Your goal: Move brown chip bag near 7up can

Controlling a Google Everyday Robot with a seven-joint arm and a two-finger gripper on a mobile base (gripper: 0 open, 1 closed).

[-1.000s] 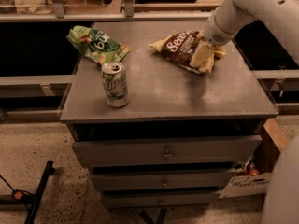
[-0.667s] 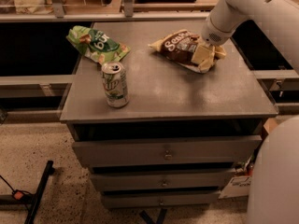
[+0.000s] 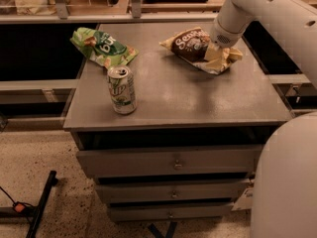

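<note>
The brown chip bag point(image 3: 190, 44) lies at the back right of the grey cabinet top point(image 3: 198, 98), white script facing up. My gripper point(image 3: 217, 53) comes down from the white arm at the upper right and is shut on the bag's right end, among its cream-yellow edges. The 7up can point(image 3: 122, 90) stands upright near the front left of the top, well apart from the bag and to its left.
A green chip bag point(image 3: 102, 48) lies at the back left, just behind the can. The cabinet has drawers point(image 3: 173, 163) below. A shelf rail point(image 3: 148, 6) runs behind the top. The robot's white body point(image 3: 287, 182) fills the lower right.
The gripper and the brown chip bag have shifted together slightly toward the back of the top. The can and the green bag have not moved.
</note>
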